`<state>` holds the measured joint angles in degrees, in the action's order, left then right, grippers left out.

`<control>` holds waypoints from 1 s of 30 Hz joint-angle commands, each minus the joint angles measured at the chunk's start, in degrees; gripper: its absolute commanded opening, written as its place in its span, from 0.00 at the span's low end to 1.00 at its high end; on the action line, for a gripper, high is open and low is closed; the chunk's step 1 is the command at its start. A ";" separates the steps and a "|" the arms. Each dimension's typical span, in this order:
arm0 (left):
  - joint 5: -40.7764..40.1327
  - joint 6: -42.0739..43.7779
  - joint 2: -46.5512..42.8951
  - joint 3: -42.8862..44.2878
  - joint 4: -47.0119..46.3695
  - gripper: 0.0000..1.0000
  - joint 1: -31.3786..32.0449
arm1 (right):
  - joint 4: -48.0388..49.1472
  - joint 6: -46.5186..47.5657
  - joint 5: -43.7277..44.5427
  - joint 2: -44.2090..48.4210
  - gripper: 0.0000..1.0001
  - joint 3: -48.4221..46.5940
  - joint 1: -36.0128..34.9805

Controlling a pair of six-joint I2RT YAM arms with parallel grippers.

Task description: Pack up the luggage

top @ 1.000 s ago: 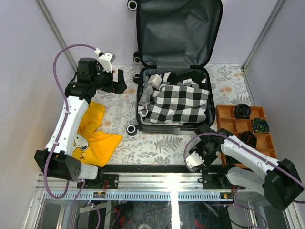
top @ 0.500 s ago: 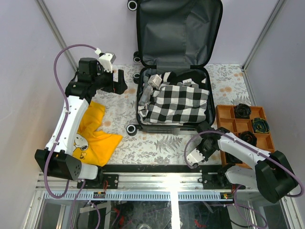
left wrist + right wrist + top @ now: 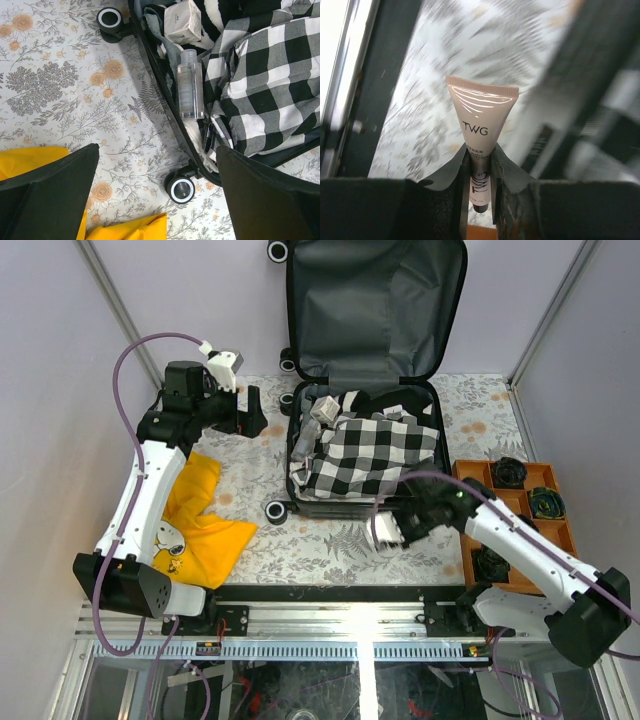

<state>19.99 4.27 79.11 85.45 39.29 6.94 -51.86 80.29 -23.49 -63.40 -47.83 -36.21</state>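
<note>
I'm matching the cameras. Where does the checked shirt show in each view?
Top external: checked shirt mid-frame, lying in the open luggage.
Left wrist: it fills the upper right, inside the luggage.
Right wrist: too blurred to tell.
Shared landmark: the wheel at the luggage's near-left corner, bottom centre in the left wrist view.

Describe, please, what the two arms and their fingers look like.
Both the left arm and right arm have white shells, black joints and a looping purple cable. The left fingers are broad and black; the right fingers dark with grey pads.
</note>
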 commanded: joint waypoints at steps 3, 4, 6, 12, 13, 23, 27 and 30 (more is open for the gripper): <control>1.22 -0.95 0.09 -0.32 -1.32 1.00 -1.12 | 6.11 -38.40 -5.77 -10.21 0.05 -25.56 -1.32; 1.21 -1.06 0.04 -0.42 -1.32 1.00 -1.21 | 6.91 -42.96 -3.19 -13.38 0.05 -30.09 -1.26; 1.39 -1.18 -0.21 -0.73 -1.43 1.00 -1.46 | 6.03 -50.92 -0.41 -20.03 0.01 -41.02 -0.88; 1.63 -1.66 -1.41 -1.91 -1.82 1.00 -2.20 | 12.55 -73.13 -6.12 -31.37 0.00 -52.53 0.24; 1.75 -1.72 -1.71 -2.26 -2.11 1.00 -2.28 | 14.83 -76.25 -6.11 -32.44 0.00 -52.76 0.49; 3.19 -2.85 -1.72 -2.48 -2.05 1.00 -3.83 | 41.49 -111.53 -7.95 -44.49 0.01 -50.03 9.51; 3.79 -3.40 -0.55 -1.90 -2.41 1.00 -3.81 | 44.96 -113.24 -3.83 -48.66 0.03 -51.58 11.16; 3.92 -3.56 0.20 -1.60 -2.56 1.00 -3.82 | 46.80 -116.20 -4.45 -52.23 0.04 -53.13 12.34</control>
<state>22.39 1.72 78.59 82.87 39.03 3.55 -12.73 -28.95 -28.86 -113.56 -96.42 -24.86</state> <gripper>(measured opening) 0.996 0.230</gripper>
